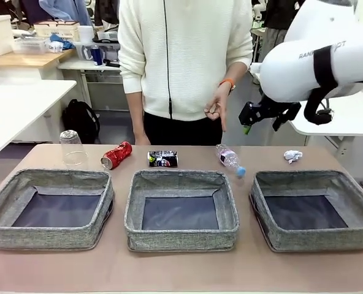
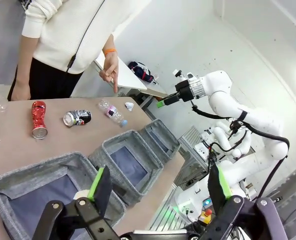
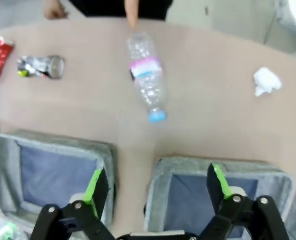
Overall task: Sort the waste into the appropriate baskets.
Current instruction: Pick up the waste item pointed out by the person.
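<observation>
Front view: three grey baskets [image 1: 46,236] [image 1: 181,236] [image 1: 319,239] across lower frame, dark bottoms bare; clear cup [image 1: 72,148], red can [image 1: 116,155], dark can [image 1: 162,158], bottle [image 1: 230,159], paper ball [image 1: 292,156] in a row mid-frame behind. Left gripper [image 2: 158,172], right gripper [image 3: 157,175] spread wide, holding nothing.

Table [image 1: 181,269] bears three baskets [image 1: 180,178], cup [image 1: 72,149], red can [image 1: 116,155], dark can [image 1: 162,159], bottle [image 1: 230,159], paper ball [image 1: 293,156].
</observation>
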Controlling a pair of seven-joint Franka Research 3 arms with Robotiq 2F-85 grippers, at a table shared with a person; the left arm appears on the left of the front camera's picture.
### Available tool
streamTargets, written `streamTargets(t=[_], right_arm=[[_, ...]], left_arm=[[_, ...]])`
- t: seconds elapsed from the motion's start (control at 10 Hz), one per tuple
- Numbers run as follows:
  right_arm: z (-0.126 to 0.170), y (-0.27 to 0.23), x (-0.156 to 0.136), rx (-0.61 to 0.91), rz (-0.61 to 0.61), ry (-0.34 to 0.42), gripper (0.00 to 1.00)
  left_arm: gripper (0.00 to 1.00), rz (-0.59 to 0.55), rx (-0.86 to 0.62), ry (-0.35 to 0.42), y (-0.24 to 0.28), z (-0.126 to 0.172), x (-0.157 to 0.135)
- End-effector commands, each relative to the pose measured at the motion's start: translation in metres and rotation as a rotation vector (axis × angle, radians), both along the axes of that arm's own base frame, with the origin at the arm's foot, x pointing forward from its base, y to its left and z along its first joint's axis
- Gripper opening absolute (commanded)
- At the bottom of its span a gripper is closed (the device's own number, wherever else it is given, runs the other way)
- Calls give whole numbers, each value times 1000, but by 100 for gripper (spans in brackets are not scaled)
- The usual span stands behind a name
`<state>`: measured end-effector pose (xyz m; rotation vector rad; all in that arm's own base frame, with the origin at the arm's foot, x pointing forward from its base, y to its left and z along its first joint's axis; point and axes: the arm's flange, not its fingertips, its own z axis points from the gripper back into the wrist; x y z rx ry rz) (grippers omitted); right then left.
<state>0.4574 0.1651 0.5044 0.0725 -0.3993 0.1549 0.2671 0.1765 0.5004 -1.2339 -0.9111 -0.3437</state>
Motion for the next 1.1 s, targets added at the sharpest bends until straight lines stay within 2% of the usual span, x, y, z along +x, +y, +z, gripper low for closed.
streamTargets(t=[0.0, 0.1, 0.3, 0.6, 1.0], right_arm=[[-7, -1, 3, -20, -3, 16, 100], [-10, 9, 18, -86, -87, 23, 100], [-29, 24, 56, -82, -33, 60, 100], [-67, 34, 106, -53, -4, 162, 100], [-123, 53, 137, -96, 49, 245, 100]], left_arm=[[100, -3, -10, -33, 0, 2, 1], [100, -3, -10, -33, 0, 2, 1], [100, -3, -10, -33, 0, 2, 1], [100, -3, -10, -33, 0, 2, 1], [100, -3, -10, -33, 0, 2, 1]])
